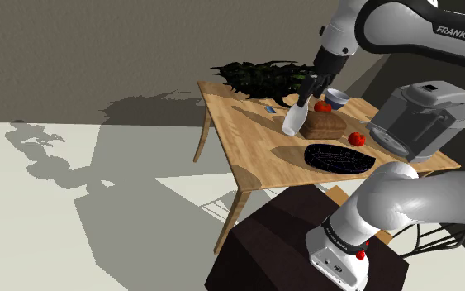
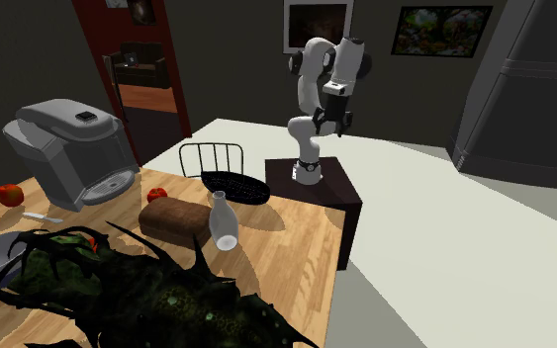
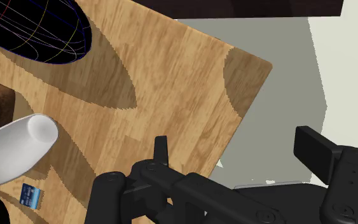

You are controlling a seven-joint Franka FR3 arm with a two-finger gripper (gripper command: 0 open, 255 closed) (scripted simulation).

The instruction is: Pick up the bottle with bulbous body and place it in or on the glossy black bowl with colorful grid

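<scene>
Your gripper is wide open with nothing in it, fingers well apart, hanging over the wooden table. The white bulbous bottle stands on the table just beside the brown bread loaf, off to one side of the fingers, not between them. The glossy black bowl with the coloured grid sits near the loaf, toward the stand.

White arm with dark joints — "FRANKA" lettering on one link — and an all-black hand.
</scene>
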